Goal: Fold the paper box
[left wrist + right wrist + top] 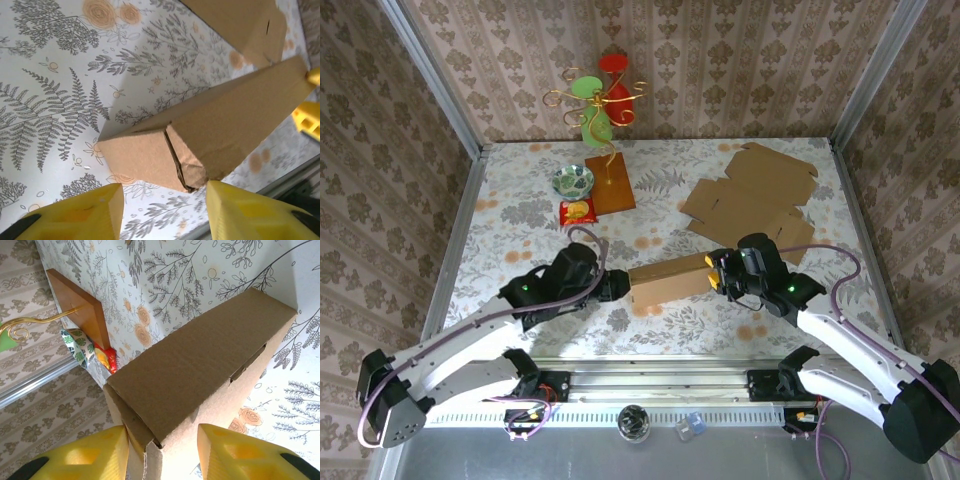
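Observation:
The paper box is a long brown cardboard box, folded shut, raised above the floral table between my two grippers. My left gripper sits at its left end. In the left wrist view that gripper stands open, the box's end just beyond the yellow fingers, its lower corner close to the right one. My right gripper is at the box's right end. In the right wrist view it straddles the box, both yellow fingers against the cardboard.
Flat unfolded cardboard sheets lie at the back right. A gold wire stand on a wooden base, a patterned bowl and a red packet sit at the back left. Wallpapered walls enclose the table.

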